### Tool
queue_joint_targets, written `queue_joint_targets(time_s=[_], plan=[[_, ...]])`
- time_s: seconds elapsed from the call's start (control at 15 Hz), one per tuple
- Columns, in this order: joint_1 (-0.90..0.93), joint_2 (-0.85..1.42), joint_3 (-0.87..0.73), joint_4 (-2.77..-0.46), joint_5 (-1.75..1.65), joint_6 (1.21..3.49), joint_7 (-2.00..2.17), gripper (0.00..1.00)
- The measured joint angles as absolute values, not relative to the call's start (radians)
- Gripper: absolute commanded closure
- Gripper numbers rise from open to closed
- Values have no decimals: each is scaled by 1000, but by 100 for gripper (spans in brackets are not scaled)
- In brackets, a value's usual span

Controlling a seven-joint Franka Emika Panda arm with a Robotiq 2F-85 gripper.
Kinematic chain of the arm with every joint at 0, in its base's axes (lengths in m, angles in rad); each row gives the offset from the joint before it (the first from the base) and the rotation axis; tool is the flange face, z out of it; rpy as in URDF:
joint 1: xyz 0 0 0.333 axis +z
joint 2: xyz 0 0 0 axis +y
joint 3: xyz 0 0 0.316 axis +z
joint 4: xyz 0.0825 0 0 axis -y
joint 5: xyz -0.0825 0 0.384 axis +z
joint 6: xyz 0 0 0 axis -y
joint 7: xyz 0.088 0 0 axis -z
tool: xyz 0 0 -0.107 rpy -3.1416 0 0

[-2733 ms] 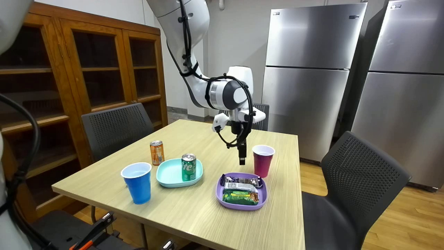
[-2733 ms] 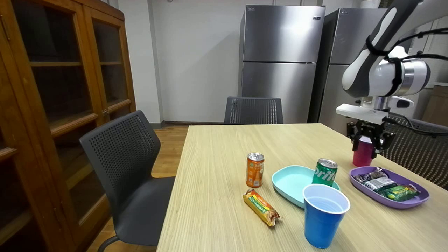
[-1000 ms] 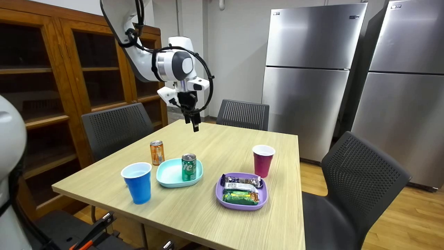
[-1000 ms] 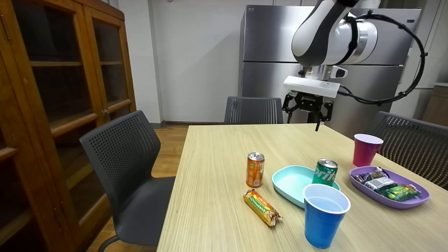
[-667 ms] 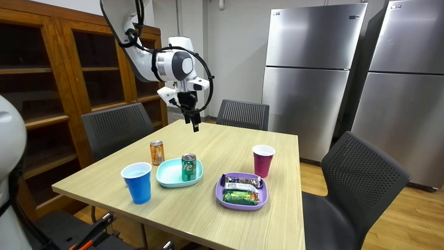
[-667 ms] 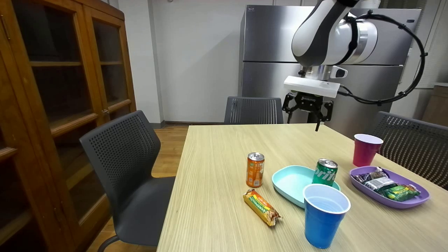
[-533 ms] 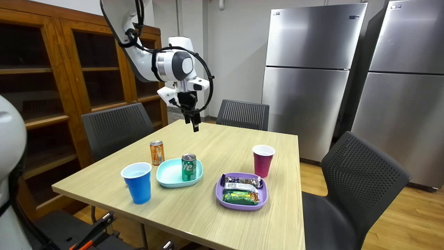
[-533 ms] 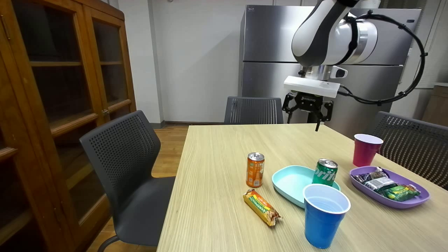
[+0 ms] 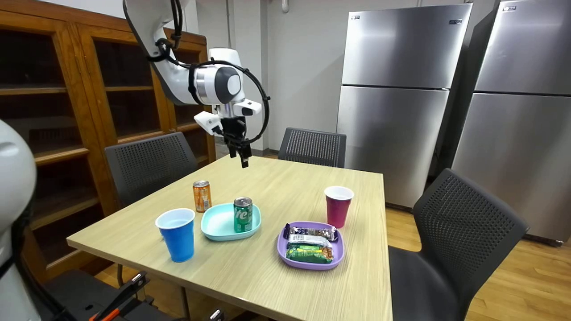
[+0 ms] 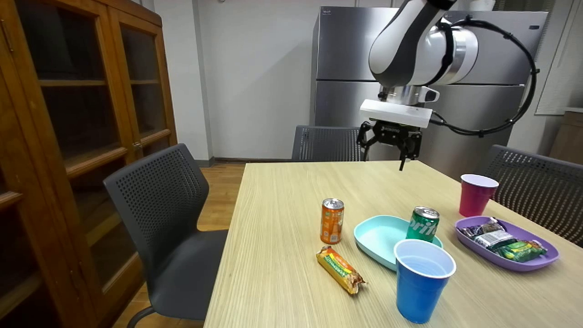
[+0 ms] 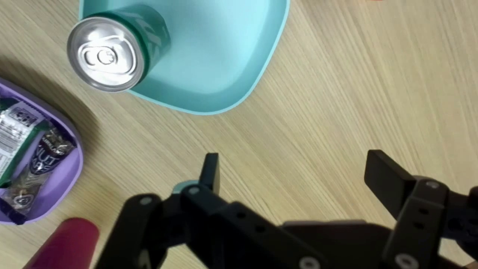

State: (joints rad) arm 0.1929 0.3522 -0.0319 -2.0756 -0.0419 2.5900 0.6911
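Spread wide, the claw (image 10: 383,163) hung above the far part of the table (image 10: 282,228), its fingers (image 11: 388,179) well apart, holding nothing and touching nothing. From left to right in an exterior view, an orange can (image 10: 331,223) stood upright on the table, outside both trays, with a yellow snack bar (image 10: 340,271) lying near its foot, also loose. Next came a teal tray (image 10: 378,239), where a green can (image 10: 423,224) already stood upright near the rim. A blue cup (image 10: 419,291) stood near that tray, apart from it. Furthest right, a red cup (image 10: 476,198) stood just beside a purple tray (image 10: 530,266), which already held three wrapped bars (image 10: 496,239). Judging by that, each tray was partly filled, the orange can and yellow snack bar were in neither, and no carry was under way.
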Motion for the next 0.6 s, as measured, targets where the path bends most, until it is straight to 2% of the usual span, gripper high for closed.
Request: queue_joint_targets(time_s=[0.6], plan=[[330,452,22,-2001,-79,2580,649,0]])
